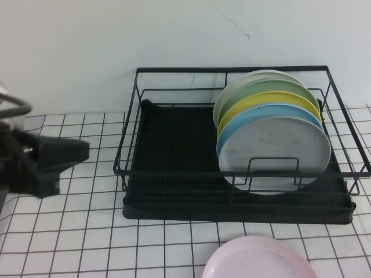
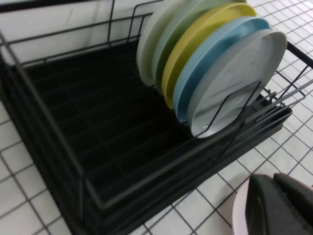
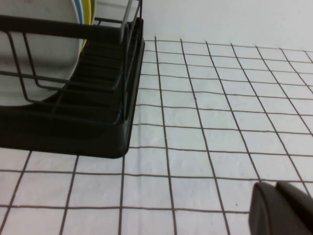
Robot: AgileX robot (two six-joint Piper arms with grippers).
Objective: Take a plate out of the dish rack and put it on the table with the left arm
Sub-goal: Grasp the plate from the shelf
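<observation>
At far left of the high view, over the grid-printed table [image 1: 87, 231]: left arm [image 1: 17, 168], grey and black, with a black cable loop above it, reaching in level from the edge. Left gripper [image 1: 81, 152] pointing right toward the rack, fingers pressed together, holding nothing, well apart from the rack's left wall. In the left wrist view, only its dark fingertips [image 2: 279, 205] at the corner, over a pink rim.

Centre to right: dish rack [image 1: 174, 139], black wire over a black drip tray, long axis running left to right along the white back wall. Left half of the tray bare; upright dividers and a low wire loop at the front right.

In the rack's right half, five plates on edge, packed face to face, leaning back. From rear to front: pale cream plate [image 1: 261, 75], green plate [image 1: 278, 87], yellow plate [image 1: 272, 99], light blue plate [image 1: 255, 116], then the plate [image 1: 278, 152], pale grey with faint speckles, foremost. Broad face turned to the rack's front, rim resting in the tray, front wire loop crossing its lower part. Blue plate touching just behind it; rack's front rail standing between it and the open table.

Front, right of centre: pale pink plate [image 1: 259, 260] flat on the cloth, near the rack's front edge, cut by the frame.

Right gripper [image 3: 283, 210]: dark tip low over the cloth beside the rack's corner; cannot tell how it stands.
</observation>
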